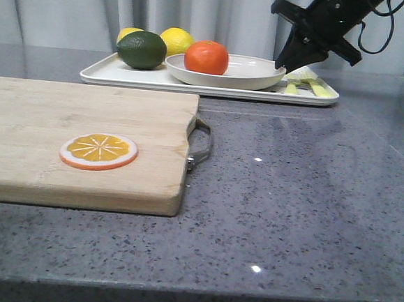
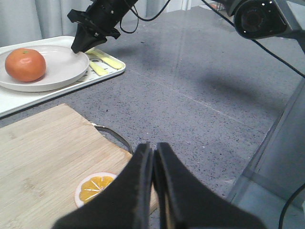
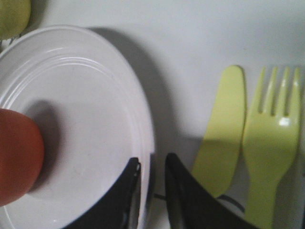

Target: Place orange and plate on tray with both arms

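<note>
Orange point(image 1: 206, 57) sits in the plate point(image 1: 253, 77), which rests on the tray point(image 1: 124, 76) at the far side of the worktop point(image 1: 310, 201). Right fingers point(image 3: 171, 200) straddle the plate's rim, narrowly parted. Left fingers point(image 2: 140, 191) are pressed together, empty, above the cutting board point(image 1: 84, 142).

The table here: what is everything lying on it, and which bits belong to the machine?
tray: one, white, far side of the table
plate: one, off-white, on the tray
orange: one, orange, on the plate
avocado: one, dark green, on the tray left of the plate
lemons: two, yellow, behind the avocado
knife and fork: one each, pale yellow, on the tray right of the plate
cutting board: one, wooden, near left
orange slice: one, on the board
table: grey speckled
right gripper: black, straddling the plate's rim
left gripper: black, shut, above the board
</note>
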{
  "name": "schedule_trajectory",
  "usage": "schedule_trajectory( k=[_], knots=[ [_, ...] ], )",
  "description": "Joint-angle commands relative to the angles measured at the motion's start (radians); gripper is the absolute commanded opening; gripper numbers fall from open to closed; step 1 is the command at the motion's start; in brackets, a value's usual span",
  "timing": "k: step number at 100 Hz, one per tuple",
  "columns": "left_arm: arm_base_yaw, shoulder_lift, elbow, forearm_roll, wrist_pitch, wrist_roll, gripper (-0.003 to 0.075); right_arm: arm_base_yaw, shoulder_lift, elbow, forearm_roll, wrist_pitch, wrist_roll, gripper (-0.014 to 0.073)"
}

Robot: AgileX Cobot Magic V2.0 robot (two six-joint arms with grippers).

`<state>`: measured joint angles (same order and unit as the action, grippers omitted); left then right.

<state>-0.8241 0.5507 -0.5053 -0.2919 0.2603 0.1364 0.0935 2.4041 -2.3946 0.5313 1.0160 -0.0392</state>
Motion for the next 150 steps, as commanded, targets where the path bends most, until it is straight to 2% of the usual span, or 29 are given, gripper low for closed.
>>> schedule_trajectory(
  k=[1,13,55,62,79,103,150],
  knots=[
    [-0.003,0.001,-0.025,-0.006,-0.072,0.003,-0.0020,-0.007,-0.095,-0.034,-0.029,-0.020,-0.009,0.0164],
    [-0.003,0.001,-0.025,-0.006,-0.072,0.003,-0.0020,-0.007,-0.112,-0.034,-0.087,0.010,-0.009,0.0164],
    [-0.003,0.001,-0.025,-0.006,-0.072,0.003,-0.0020,0.024,-0.211,-0.034,-0.081,0.134,-0.060,0.0159],
    [-0.003,0.001,-0.025,-0.006,-0.072,0.003,-0.0020,0.037,-0.234,-0.034,-0.082,0.155,-0.083,0.0115],
    [-0.003,0.001,-0.025,-0.006,-0.058,0.003,-0.0020,0.075,-0.293,-0.033,-0.085,0.184,-0.101,-0.0074],
    [-0.003,0.001,-0.025,-0.006,-0.045,0.003,-0.0020,0.118,-0.384,-0.033,-0.084,0.232,-0.149,-0.0067],
    [-0.003,0.001,-0.025,-0.006,-0.054,0.003,-0.0020,0.142,-0.659,-0.010,-0.084,0.247,-0.151,-0.0067]
  ],
)
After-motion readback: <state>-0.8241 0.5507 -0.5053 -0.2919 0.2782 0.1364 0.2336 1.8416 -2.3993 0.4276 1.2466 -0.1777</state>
